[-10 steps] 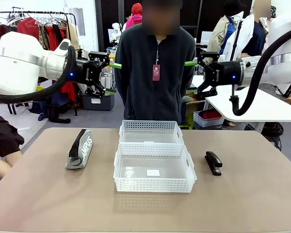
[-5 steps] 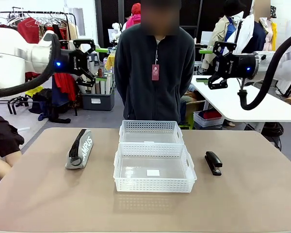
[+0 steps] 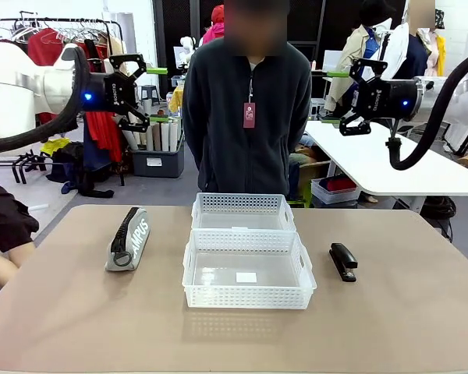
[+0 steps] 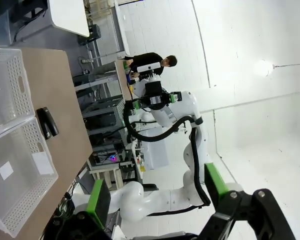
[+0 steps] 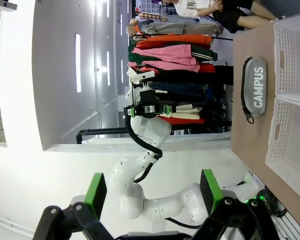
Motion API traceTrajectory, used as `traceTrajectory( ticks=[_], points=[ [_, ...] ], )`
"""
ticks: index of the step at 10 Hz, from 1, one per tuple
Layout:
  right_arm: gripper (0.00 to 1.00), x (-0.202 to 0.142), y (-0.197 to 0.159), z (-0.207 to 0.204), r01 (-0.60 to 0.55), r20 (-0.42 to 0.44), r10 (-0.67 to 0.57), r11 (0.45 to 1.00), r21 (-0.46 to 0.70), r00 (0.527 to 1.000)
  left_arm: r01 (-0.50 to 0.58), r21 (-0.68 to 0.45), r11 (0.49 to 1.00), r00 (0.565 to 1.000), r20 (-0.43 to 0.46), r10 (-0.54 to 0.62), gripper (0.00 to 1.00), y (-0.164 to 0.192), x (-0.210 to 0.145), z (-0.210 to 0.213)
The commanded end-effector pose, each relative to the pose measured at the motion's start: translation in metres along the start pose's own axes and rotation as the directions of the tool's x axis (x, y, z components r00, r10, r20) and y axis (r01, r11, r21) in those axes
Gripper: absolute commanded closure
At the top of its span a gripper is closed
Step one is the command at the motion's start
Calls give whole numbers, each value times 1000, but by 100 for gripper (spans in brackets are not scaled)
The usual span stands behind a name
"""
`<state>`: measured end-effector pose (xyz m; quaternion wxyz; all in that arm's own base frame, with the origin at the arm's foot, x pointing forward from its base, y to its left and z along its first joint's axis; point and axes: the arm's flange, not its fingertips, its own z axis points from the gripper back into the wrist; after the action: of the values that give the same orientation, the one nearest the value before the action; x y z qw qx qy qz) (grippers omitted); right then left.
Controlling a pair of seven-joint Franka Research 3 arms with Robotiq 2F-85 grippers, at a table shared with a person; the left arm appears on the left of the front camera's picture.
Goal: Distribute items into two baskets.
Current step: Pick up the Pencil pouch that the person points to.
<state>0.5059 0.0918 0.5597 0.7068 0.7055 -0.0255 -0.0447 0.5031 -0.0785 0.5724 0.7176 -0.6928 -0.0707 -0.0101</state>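
The left gripper hangs high over the far left of the scene with its jaws spread wide and nothing between them; in the left wrist view the same gripper shows its green pads well apart. The right gripper is at a like height on the far right, also wide open and empty, and in its own wrist view the pads again stand far from each other. The two grippers point toward each other, with the person standing between them at the far side of the table.

Well below the left gripper and nearer, the grey pouch lies on the left of the table, "CAMPUS" lettering up and black strap along its left edge. Well below the right gripper, the black stapler lies on the right of the table. Between the two sit the baskets, touching end to end: the near basket has a white sticker on its floor, and the far basket is just behind it. Both baskets hold nothing. The pouch is just left of the near basket, the stapler just right of it, neither touching it
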Motion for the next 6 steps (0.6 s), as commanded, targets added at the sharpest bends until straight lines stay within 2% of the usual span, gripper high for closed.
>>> traceTrajectory(
  ticks=[1,6],
  points=[
    [0,-1,0,0,-2,-2,2,1000,-4,1000,2,-8,1000,1000,7,-2,0,-2,0,2],
    [0,-1,0,0,-2,-2,2,1000,-4,1000,2,-8,1000,1000,7,-2,0,-2,0,2]
  ],
)
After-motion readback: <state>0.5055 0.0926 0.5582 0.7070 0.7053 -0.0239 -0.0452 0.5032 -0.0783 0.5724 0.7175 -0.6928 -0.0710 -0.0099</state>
